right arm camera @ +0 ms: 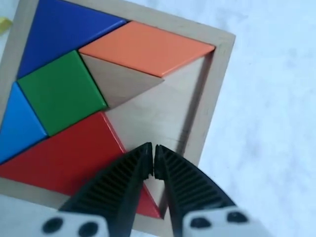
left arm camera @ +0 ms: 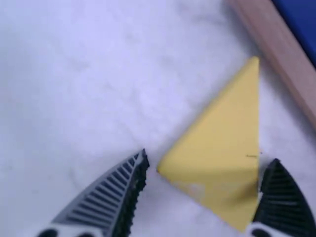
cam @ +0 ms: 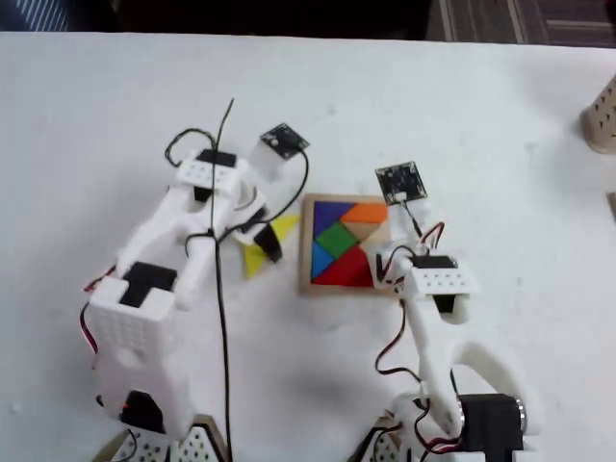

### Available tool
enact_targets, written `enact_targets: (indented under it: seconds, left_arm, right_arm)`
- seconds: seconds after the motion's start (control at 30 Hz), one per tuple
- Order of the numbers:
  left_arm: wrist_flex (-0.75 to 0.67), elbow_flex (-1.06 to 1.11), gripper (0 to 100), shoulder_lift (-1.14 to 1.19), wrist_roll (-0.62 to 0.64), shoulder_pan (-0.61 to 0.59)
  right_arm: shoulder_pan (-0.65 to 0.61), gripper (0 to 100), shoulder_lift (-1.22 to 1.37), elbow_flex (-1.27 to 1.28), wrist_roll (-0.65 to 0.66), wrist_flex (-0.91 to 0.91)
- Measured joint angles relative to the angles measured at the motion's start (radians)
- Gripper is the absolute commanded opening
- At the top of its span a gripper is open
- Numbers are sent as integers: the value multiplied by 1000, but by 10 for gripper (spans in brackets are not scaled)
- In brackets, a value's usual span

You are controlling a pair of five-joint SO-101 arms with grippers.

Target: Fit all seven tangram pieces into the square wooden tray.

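The yellow triangle lies flat on the white table just left of the square wooden tray. My left gripper is open and straddles it, one fingertip at its edge, the other a little apart. In the high view the left gripper covers the middle of the yellow triangle. The tray holds a dark blue triangle, an orange parallelogram, a green square, a light blue triangle, a red triangle and a tan triangle. My right gripper is shut, empty, over the bare gap.
The tray's rim runs close beside the yellow triangle. A black cable crosses the left arm. A beige perforated object stands at the table's right edge. Open white table lies behind the tray and at the far left.
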Motion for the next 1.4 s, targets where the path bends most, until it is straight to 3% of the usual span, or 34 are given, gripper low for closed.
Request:
enact_targets:
  seconds: [0.2,0.97,1.2,1.4]
  left_arm:
    - [0,2,216,0,0,0]
    - [9,2,233,-8,-23,9]
    - [9,3,233,-8,86,8]
    - [9,11,233,-23,103,8]
  right_arm:
    - [0,18,0,0,0,0]
    - [0,18,0,0,0,0]
    - [0,18,0,0,0,0]
    - [0,18,0,0,0,0]
